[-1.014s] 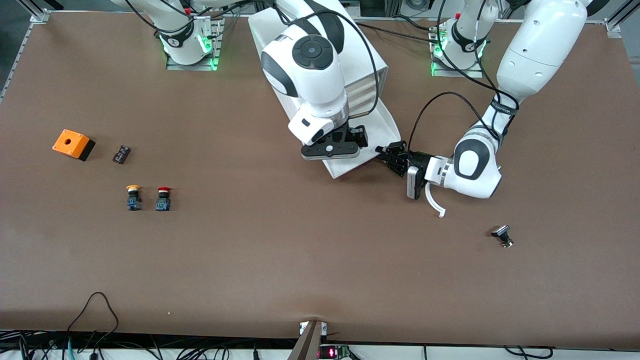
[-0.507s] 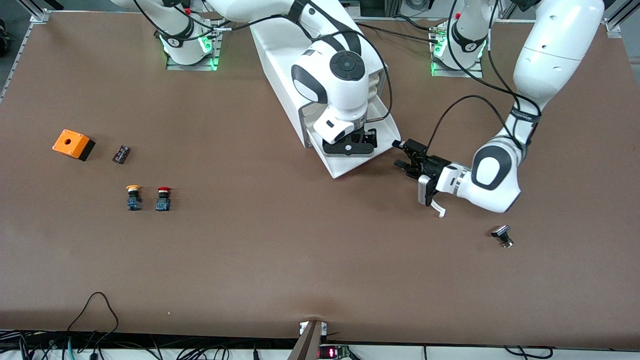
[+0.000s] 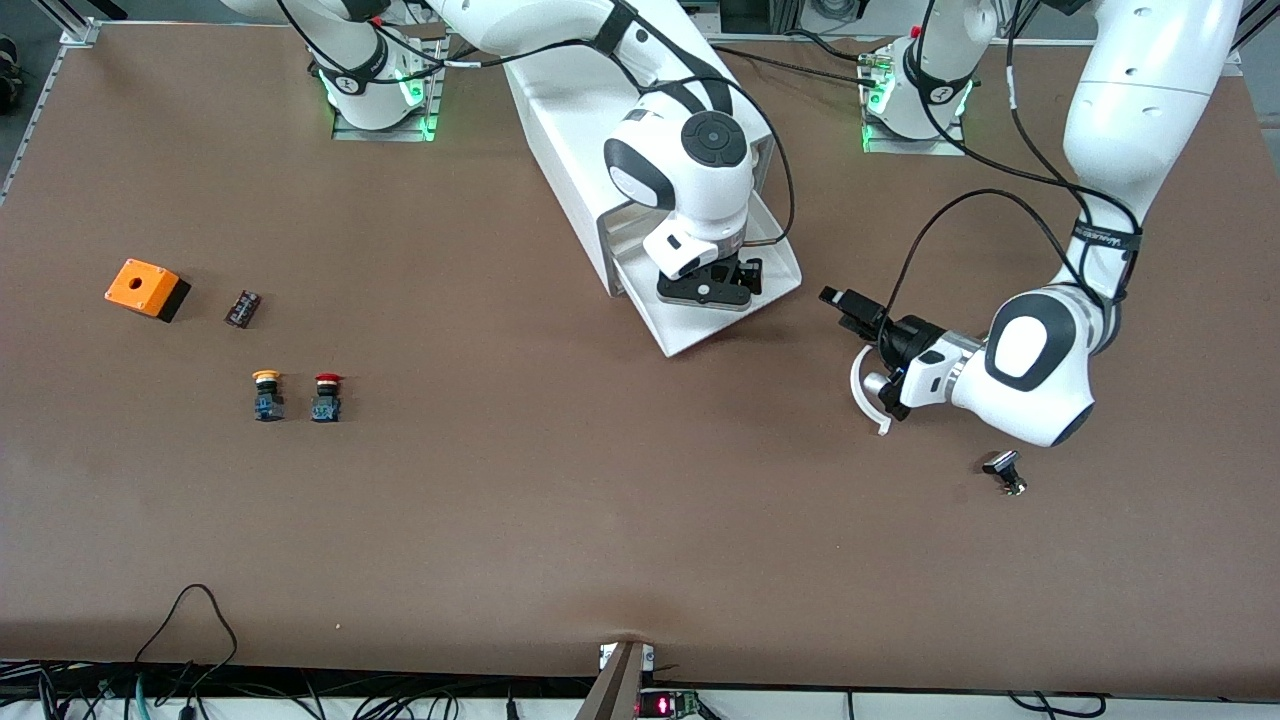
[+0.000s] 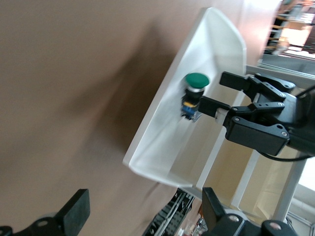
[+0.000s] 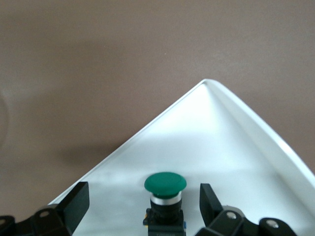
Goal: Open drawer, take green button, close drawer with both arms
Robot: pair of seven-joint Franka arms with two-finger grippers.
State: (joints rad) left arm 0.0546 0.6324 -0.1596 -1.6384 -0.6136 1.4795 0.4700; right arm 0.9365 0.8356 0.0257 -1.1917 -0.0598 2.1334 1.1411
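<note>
The bottom drawer (image 3: 683, 328) of the white cabinet (image 3: 560, 150) stands pulled out. The green-capped button (image 5: 165, 183) lies on its side in the drawer (image 5: 221, 147); in the front view my right hand hides it. My right gripper (image 3: 705, 290) is coming down over the drawer, and in its wrist view the gripper (image 5: 142, 192) is open, with one finger on each side of the button and not touching it. My left gripper (image 3: 845, 310) is open and empty over bare table beside the drawer, toward the left arm's end. Its wrist view (image 4: 142, 212) shows the drawer (image 4: 162, 132), the button (image 4: 197, 81) and the right gripper (image 4: 224, 96).
A yellow-capped button (image 3: 266, 394) and a red-capped button (image 3: 326, 396) lie toward the right arm's end, with an orange box (image 3: 146, 288) and a small dark part (image 3: 243, 307) farther from the camera. A white curved strip (image 3: 866, 402) and a black part (image 3: 1004, 470) lie near the left arm.
My right gripper has moved from the drawer's front edge in over the drawer toward the cabinet. My left gripper has drawn away from the drawer toward the left arm's end.
</note>
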